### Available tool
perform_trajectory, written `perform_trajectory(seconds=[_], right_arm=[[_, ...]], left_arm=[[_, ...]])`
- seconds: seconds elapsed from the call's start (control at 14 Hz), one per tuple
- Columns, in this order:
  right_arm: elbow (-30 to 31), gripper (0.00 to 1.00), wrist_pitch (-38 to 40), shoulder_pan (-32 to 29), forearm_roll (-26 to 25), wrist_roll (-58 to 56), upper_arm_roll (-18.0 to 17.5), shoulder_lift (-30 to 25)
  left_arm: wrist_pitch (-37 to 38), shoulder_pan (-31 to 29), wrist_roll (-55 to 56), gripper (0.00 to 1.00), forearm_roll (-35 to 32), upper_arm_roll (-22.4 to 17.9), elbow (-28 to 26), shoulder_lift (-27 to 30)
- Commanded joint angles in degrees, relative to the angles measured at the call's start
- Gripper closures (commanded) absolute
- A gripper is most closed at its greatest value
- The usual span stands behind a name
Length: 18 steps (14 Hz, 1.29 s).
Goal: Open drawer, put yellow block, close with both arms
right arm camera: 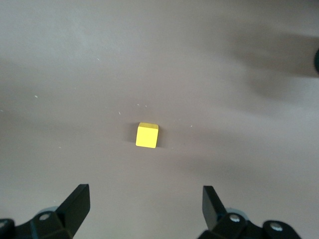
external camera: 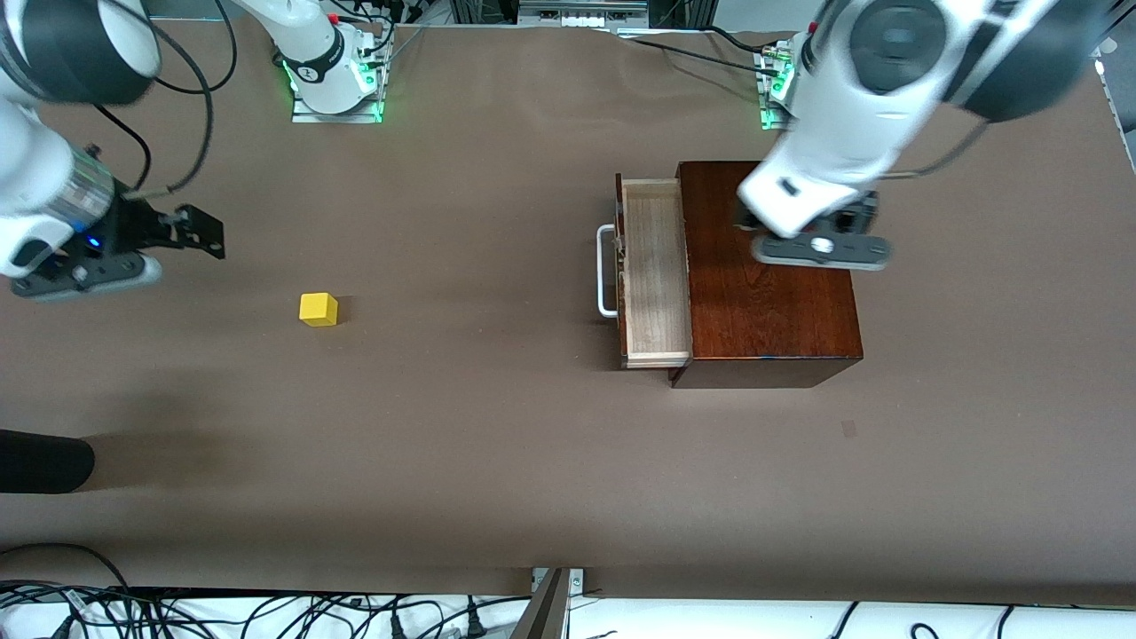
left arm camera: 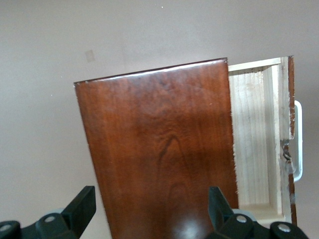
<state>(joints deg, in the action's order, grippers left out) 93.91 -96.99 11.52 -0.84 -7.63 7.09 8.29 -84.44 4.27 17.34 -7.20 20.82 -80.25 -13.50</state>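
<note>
The drawer (external camera: 655, 271) stood open. The left gripper (left arm camera: 152, 204) hung spread over the box (external camera: 768, 266); the right gripper (right arm camera: 144, 206), spread, over the table (external camera: 497, 461) near the block (external camera: 319, 309).

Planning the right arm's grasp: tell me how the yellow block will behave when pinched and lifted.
The yellow block looks like a rigid cube with flat faces, so it should neither flex nor roll. It sits flat on the table, probably stable. Being small, it is likely light; its smooth faces might slip if the open right gripper pinches off-centre.
</note>
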Motion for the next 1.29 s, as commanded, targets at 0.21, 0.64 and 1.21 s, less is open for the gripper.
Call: perform_trajectory(seconds=[0.21,0.64,1.21], right_arm=[[-0.1,0.00,0.7,0.1,-0.4,-1.0,-0.1,5.5],[12.3,0.00,-14.1,-0.2,0.3,-1.0,-0.1,5.5],[24.7,0.00,-32.1,-0.2,1.6,-0.4,-0.1,8.0]], left_arm=[[-2.5,0.5,-22.1,0.00,8.7,-18.4,-4.9,7.5],[-10.6,0.5,-20.3,0.00,8.2,-22.0,-15.6,16.0],[-8.3,0.7,-16.4,0.00,7.8,-20.9,-14.8,14.7]])
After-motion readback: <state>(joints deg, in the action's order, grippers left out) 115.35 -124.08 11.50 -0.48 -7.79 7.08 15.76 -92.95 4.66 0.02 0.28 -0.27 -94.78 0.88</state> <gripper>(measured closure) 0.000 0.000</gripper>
